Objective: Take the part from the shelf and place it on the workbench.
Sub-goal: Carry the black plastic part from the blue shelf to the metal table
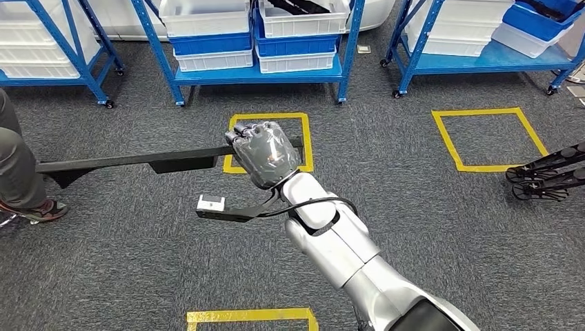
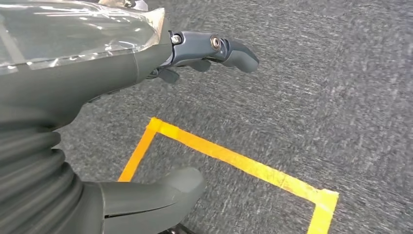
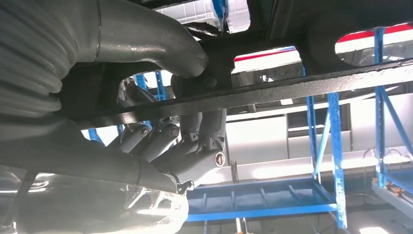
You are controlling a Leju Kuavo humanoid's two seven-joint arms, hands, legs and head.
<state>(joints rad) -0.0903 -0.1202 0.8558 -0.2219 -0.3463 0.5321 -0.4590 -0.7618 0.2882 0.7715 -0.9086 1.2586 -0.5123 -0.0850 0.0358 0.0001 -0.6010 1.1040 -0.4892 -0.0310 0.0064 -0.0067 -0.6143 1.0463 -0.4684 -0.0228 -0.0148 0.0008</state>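
Carrying the long black part (image 1: 131, 161) clenched near one end in the right hand (image 1: 265, 153), its length reaching far out sideways, calls for level, slow travel and wide turns past the shelf (image 1: 255, 72).

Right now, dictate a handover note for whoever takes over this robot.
Right hand grips the long black part, held level over the grey carpet, fingers wrapped around it in the right wrist view.
Left hand holds nothing, fingers apart above a yellow tape square.
Done: part is off the blue shelf.
Left: carry it to the workbench and set it down. A person's leg is near the part's far end.
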